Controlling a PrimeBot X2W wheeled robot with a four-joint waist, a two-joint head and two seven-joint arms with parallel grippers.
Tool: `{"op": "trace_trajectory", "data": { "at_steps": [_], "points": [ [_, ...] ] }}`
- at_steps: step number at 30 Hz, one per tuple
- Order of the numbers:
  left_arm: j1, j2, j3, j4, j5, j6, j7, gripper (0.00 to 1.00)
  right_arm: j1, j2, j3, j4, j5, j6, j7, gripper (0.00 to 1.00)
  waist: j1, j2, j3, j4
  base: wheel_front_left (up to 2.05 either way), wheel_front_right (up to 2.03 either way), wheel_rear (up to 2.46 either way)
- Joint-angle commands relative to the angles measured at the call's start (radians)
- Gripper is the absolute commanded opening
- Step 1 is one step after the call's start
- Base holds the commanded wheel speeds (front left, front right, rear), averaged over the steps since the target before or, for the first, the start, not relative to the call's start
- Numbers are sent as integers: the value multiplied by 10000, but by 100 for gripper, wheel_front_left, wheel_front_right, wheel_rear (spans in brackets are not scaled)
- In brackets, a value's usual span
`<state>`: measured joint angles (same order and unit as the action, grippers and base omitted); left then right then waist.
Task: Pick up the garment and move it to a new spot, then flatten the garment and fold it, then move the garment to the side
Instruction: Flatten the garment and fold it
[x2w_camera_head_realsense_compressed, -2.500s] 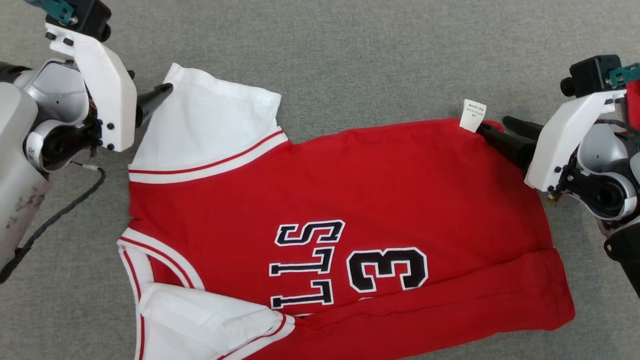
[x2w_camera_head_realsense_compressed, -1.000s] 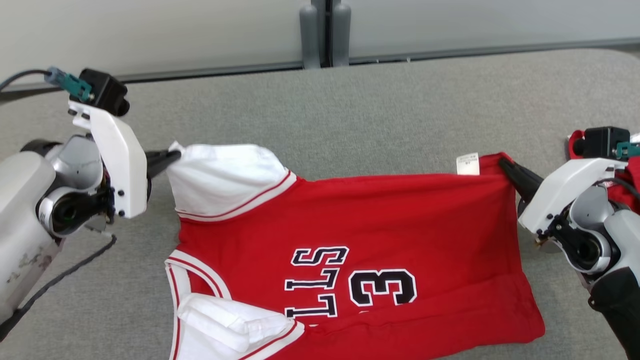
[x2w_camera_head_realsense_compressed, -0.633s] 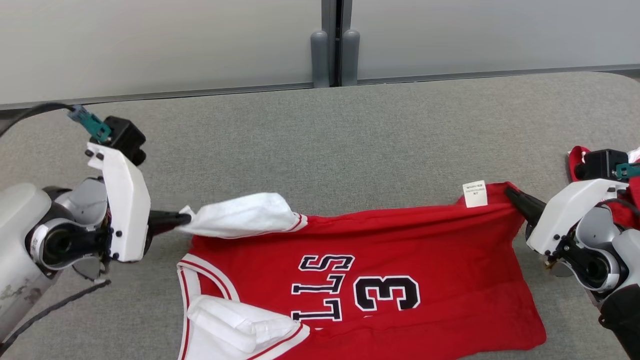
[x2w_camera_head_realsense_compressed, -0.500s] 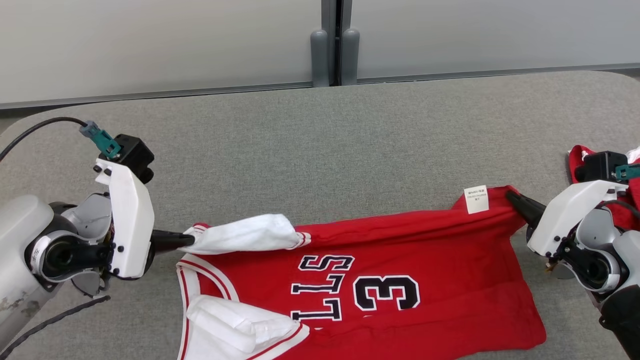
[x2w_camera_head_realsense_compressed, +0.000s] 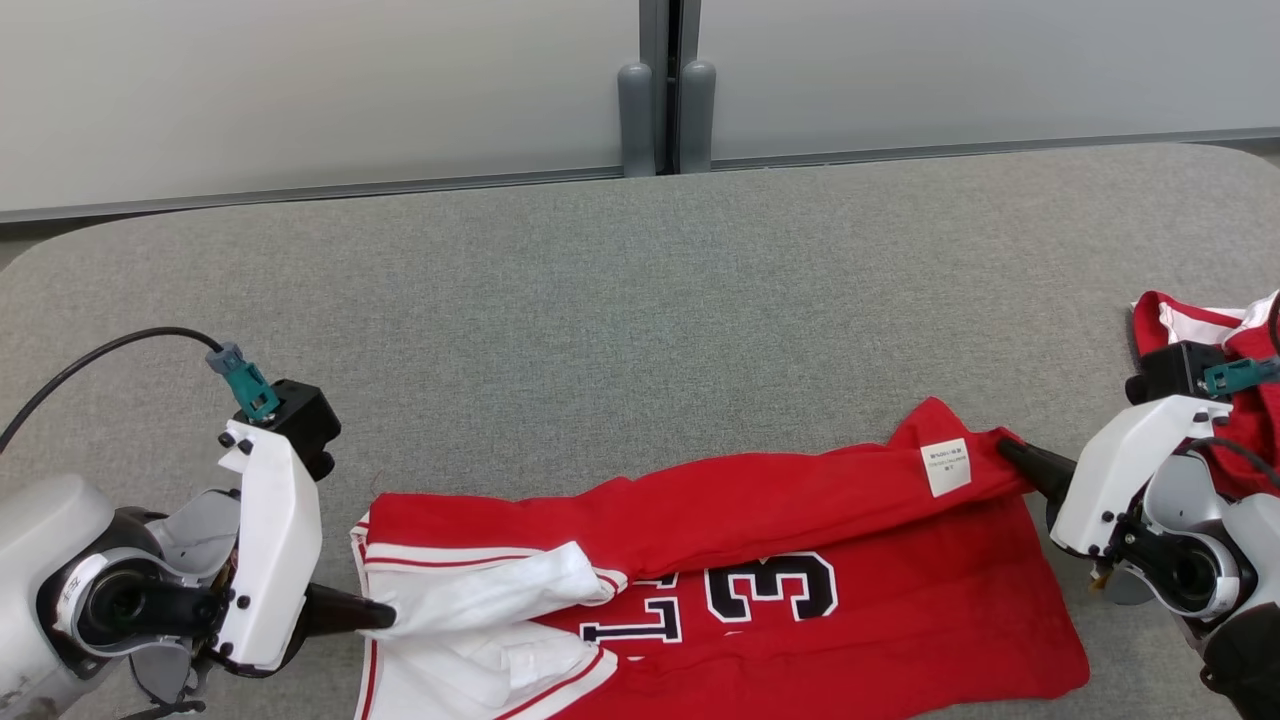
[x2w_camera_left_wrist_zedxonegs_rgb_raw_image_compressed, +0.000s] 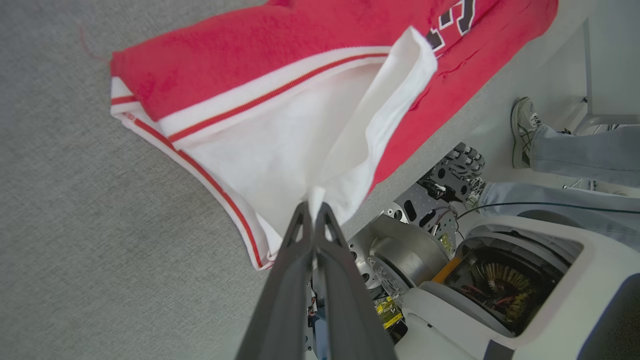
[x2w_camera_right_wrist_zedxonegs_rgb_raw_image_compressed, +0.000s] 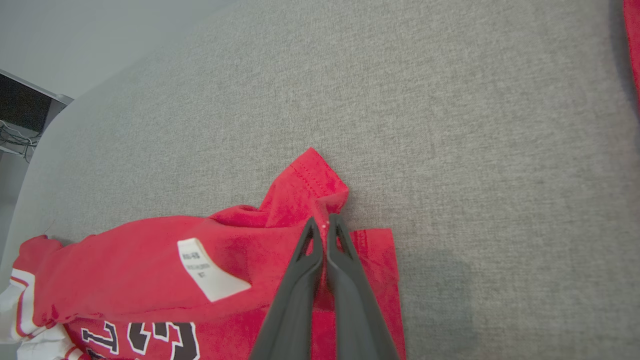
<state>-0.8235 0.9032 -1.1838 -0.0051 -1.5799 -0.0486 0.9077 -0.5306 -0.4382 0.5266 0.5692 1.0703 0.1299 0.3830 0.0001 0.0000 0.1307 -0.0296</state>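
At the tips of our left gripper, the jaws are pinched tight on the white sleeve of the garment. Our right gripper is clamped the same way on the red hem corner, with the care label just beside its fingers. We grip these two corners so that the far half doubles over evenly. The fold runs between the claws, and the rest lies on the grey table. Judgement: fold in progress, edge not yet laid down.
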Motion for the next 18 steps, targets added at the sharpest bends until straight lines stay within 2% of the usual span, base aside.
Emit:
{"op": "trace_trajectory", "data": {
  "at_steps": [1,12,16,17,18],
  "points": [
    [177,132,-31,-150,-93,102,45,0,197,-96,-33,-32,16,18,174,0,-1,0,-7,-2,0,0,0],
    [565,167,-234,-304,-179,256,178,0,593,47,-303,-173,-129,18,1002,0,-1,0,82,9,0,0,0],
    [742,107,-334,-184,-199,249,213,0,778,107,-467,-288,-195,18,1249,18,-1,0,71,-14,0,0,0],
    [784,85,-352,-157,-186,238,202,0,821,122,-516,-318,-229,18,1303,25,-1,0,66,-20,0,0,0],
    [820,66,-370,-113,-145,235,170,0,856,140,-571,-342,-243,18,1344,40,-1,0,58,-29,0,0,0]
  ]
}}
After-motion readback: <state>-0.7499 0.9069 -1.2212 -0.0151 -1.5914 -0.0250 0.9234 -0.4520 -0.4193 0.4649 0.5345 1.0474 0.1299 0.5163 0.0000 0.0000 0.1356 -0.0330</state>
